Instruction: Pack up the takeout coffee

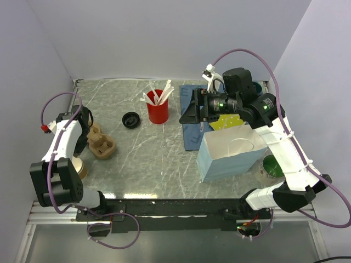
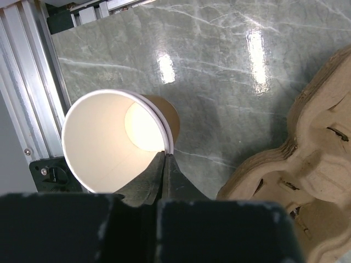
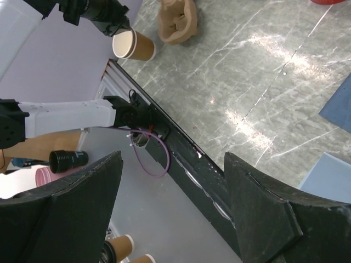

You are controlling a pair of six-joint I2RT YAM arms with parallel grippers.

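Near pulp carrier [image 1: 102,143], left gripper [image 2: 166,156] pinches lidless cup [image 2: 109,142] — black lid [image 1: 130,119] apart.

The room is brightly and evenly lit from overhead. The glossy desk [image 1: 159,161] throws the light back. In the left wrist view two white streaks of glare sit at twelve and one o'clock. In the right wrist view washed-out patches lie at one o'clock and just right of centre. Shadows are soft and short. The white lining of the lidless cup [image 2: 104,142] glows, almost blown out at its base. The left pincer [image 2: 166,156] is a dark, soft-edged mass at six o'clock, too near the lens. The right pincer [image 3: 173,159] looks equally dim and blurred. The top view is crisp throughout.
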